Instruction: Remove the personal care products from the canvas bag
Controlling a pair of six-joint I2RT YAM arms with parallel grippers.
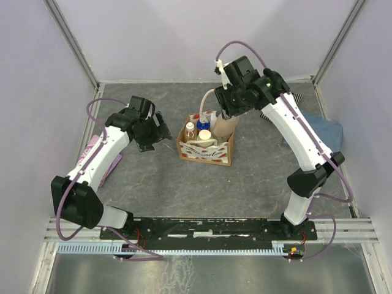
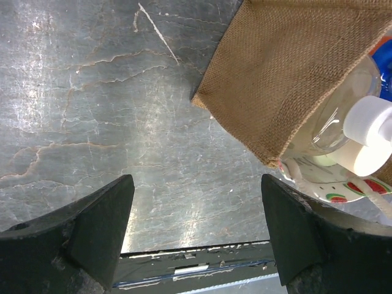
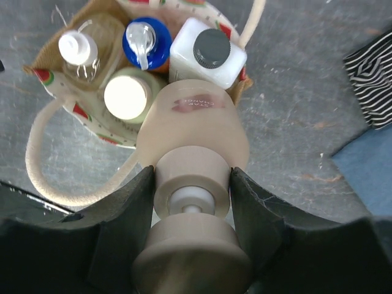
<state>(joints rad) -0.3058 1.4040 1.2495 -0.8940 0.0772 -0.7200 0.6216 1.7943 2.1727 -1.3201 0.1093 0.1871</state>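
**Operator A:** Which step do we have in hand?

**Operator B:** The first extraction, as we judge it. Working from the near side: the canvas bag (image 1: 205, 154) stands upright on the counter (image 2: 92, 92), and no product lies outside it yet. Just left of the bag, our left hand (image 2: 197, 190) hovers over bare counter, released, with nothing between its fingers.

**Operator A:** And inside the bag?

**Operator B:** Four products are upright. The clear bottle (image 3: 76, 49) is at the bag's left end, with the blue-pump bottle (image 3: 146, 41) beside it. The white-capped bottle (image 3: 125, 95) stands in the middle and the dark-capped white bottle (image 3: 208, 55) toward the right end. At the bag's far right corner, our right hand (image 3: 193, 177) is clenched on the collar of the beige pump bottle (image 3: 193, 125), a finger pressing each side below the pump head.

**Operator A:** Is that bottle out?

**Operator B:** We cannot tell whether its base has passed the bag's rim.

**Operator A:** What does the next move call for?

**Operator B:** We lift straight up until the base is above the rim and the handle loop. We then carry the bottle to the right of the bag and set it down. The left hand may need to steady the bag if it rises with the bottle.
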